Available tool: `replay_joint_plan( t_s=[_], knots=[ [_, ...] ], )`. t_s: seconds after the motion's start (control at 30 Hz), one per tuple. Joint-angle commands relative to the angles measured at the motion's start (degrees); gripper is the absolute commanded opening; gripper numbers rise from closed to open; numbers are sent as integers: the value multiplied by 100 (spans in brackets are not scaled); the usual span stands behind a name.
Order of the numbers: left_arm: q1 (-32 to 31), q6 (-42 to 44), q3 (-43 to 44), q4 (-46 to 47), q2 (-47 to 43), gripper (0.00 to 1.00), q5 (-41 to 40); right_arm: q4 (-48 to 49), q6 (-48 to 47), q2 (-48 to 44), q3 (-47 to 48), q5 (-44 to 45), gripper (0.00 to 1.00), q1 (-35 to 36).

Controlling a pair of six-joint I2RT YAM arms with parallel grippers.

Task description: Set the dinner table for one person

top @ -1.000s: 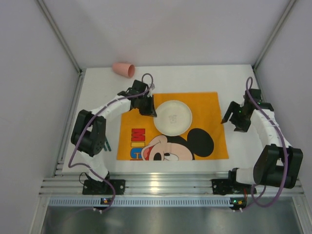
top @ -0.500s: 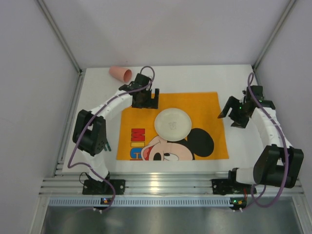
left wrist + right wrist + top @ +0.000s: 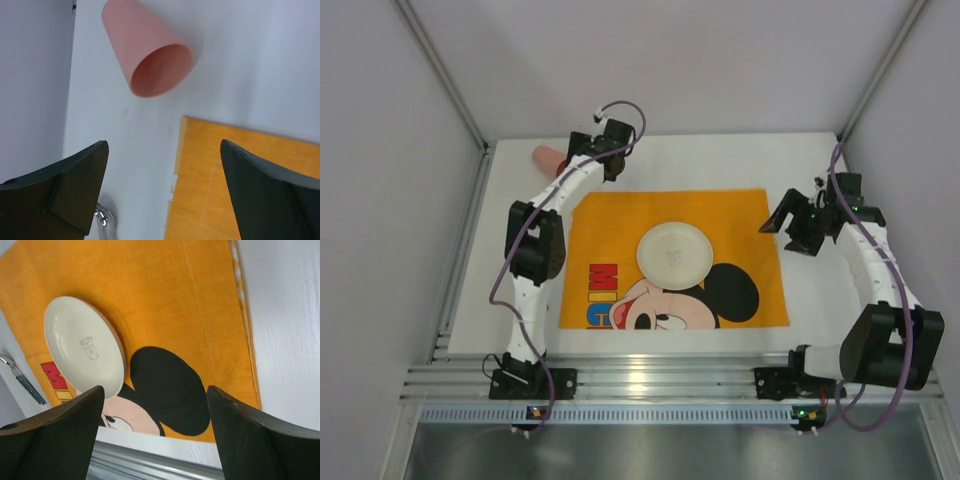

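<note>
Two robot arms reach over the dinner table (image 3: 720, 160), a wide, flat, matte-white top that fills the floor of a walled booth and has a silver rail (image 3: 670, 385) along its near edge. An orange cartoon-mouse placemat (image 3: 740, 215) lies in the middle of it. A small white plate (image 3: 674, 250) sits on the mat, roughly centred.

My left gripper (image 3: 162, 145) hangs over the far left corner with its jaws spread wide and nothing between them. Just ahead of it a pink cup (image 3: 145, 55) lies on its side on the bare white surface, off the mat, with its mouth turned toward the wrist camera. My right gripper (image 3: 154, 388) hovers above the right edge of the mat, jaws also apart and empty. In its view a piece of cutlery (image 3: 22, 377) rests on the table beyond the mat's left edge.

I judge the table to be rigid and fixed in place. It is something I set things down on, not something I grasp, and its smooth top may let light items slide. The cup looks light and thin-walled, and free to roll. I would close across its body near the rim, gently, so it neither squirts away nor buckles
</note>
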Motion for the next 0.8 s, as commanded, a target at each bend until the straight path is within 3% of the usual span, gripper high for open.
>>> replay_joint_plan(
  t_s=[0.0, 0.13, 0.3, 0.57, 0.77],
  knots=[
    [267, 460, 37, 45, 194, 99, -961, -252, -87, -402, -297, -67, 84, 39],
    [487, 889, 46, 423, 387, 99, -1190, -348, -26, -604, -667, -164, 84, 48],
    [996, 987, 230, 722, 730, 99, -902, -551, -131, -657, -781, -7, 84, 92],
    [1945, 347, 1117, 231, 1626, 99, -295, -832, -166, -684, -1098, 169, 84, 83],
    [2209, -32, 1162, 81, 1741, 99, 416, -850, -175, -772, -1151, 416, 84, 83]
  ],
)
